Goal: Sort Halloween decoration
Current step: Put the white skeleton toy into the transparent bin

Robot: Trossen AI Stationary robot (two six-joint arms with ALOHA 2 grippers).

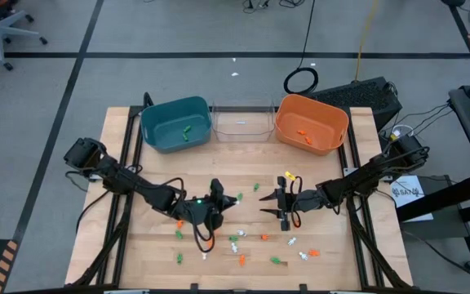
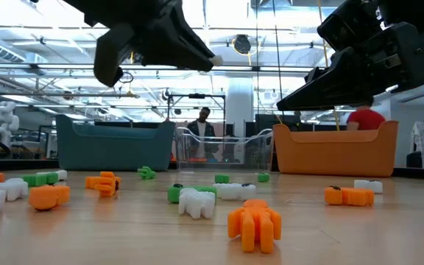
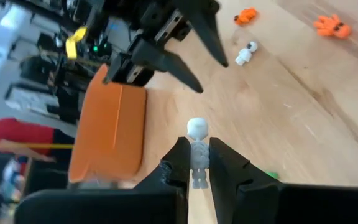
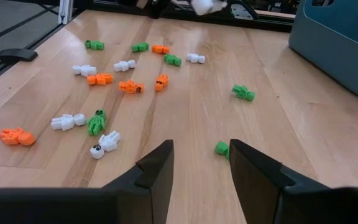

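Your left gripper (image 3: 197, 163) is clamped on a white skeleton figure (image 3: 197, 149), its long axis running straight out between the fingers, head foremost. It hangs over the table, well short of the clear bin (image 1: 241, 120) (white looks bound there, my guess), which lies ahead between the teal and orange bins. Your right gripper (image 4: 199, 163) faces it, fingers apart and empty, a green trinket (image 4: 221, 148) just beyond them.
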